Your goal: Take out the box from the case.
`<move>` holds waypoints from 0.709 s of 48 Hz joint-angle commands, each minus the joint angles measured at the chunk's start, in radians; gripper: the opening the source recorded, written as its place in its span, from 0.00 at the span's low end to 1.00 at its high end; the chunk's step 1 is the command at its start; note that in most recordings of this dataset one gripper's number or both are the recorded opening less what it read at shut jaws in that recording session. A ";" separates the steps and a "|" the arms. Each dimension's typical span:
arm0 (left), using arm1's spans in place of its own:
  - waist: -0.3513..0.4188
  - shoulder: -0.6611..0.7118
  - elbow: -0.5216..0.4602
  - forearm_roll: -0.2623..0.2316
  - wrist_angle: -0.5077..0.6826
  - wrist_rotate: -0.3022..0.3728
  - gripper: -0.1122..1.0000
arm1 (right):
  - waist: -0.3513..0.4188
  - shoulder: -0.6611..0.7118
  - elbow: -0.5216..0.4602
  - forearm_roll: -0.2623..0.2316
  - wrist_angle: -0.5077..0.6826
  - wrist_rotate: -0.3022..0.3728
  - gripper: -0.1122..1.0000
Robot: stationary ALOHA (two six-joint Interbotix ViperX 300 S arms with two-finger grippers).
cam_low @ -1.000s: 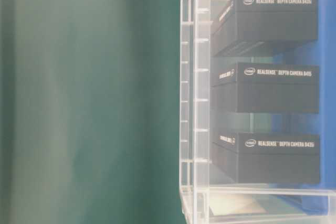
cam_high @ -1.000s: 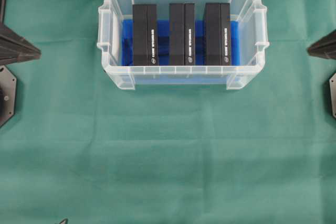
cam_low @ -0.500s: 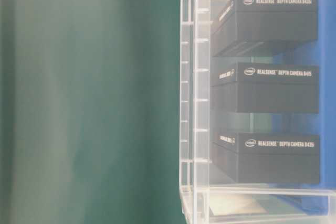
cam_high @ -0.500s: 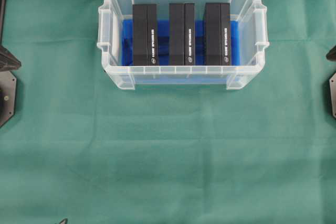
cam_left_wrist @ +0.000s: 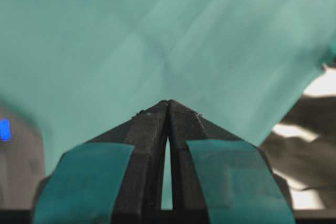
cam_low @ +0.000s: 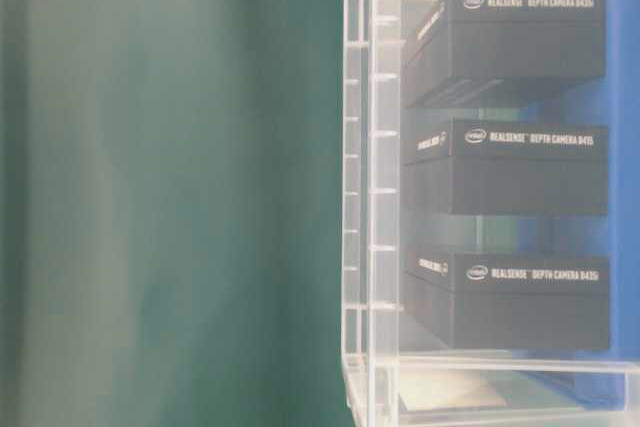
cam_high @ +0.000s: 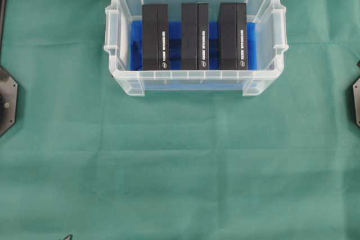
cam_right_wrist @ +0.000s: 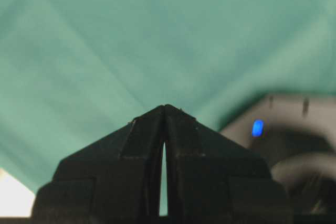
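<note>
The case (cam_high: 195,85) is the landmark: a clear, rimmed plastic bin with moulded side handles, standing on the green cloth (cam_high: 180,167) toward the far edge of the overhead view. Inside it, three matte black boxes stand on edge in a row, parallel, with gaps between them: the left box (cam_high: 155,36), the middle box (cam_high: 194,36) and the right box (cam_high: 233,36). Each is a rigid rectangular carton with crisp corners and white print on its narrow face. Beneath them lies a blue cloth lining (cam_high: 135,46).

No box has left the case. Judged from this, the task is at its opening step, with both grippers drawing back from the case, out to the sides.

The left gripper (cam_left_wrist: 168,103), seen only by its own wrist camera, has its black fingers pressed together on nothing, over green cloth away from the case. The right gripper (cam_right_wrist: 165,107) is likewise closed and empty, well clear of the case.

The next move likely calls for the jaws to part, then descend over one box's upper edge, using the gaps alongside it.
</note>
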 commanded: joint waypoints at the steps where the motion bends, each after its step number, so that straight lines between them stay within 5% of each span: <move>1: -0.003 0.015 -0.034 0.008 0.071 -0.100 0.11 | -0.002 0.012 -0.026 -0.009 0.046 0.127 0.09; 7: -0.005 0.021 -0.038 0.008 0.121 -0.238 0.11 | 0.000 0.023 -0.028 -0.011 0.086 0.288 0.10; 14: -0.005 0.031 -0.040 0.008 0.126 -0.268 0.11 | -0.002 0.035 -0.031 -0.011 0.097 0.397 0.09; 34: -0.003 0.067 -0.051 0.020 0.150 -0.279 0.11 | 0.002 0.077 -0.051 -0.021 0.097 0.419 0.09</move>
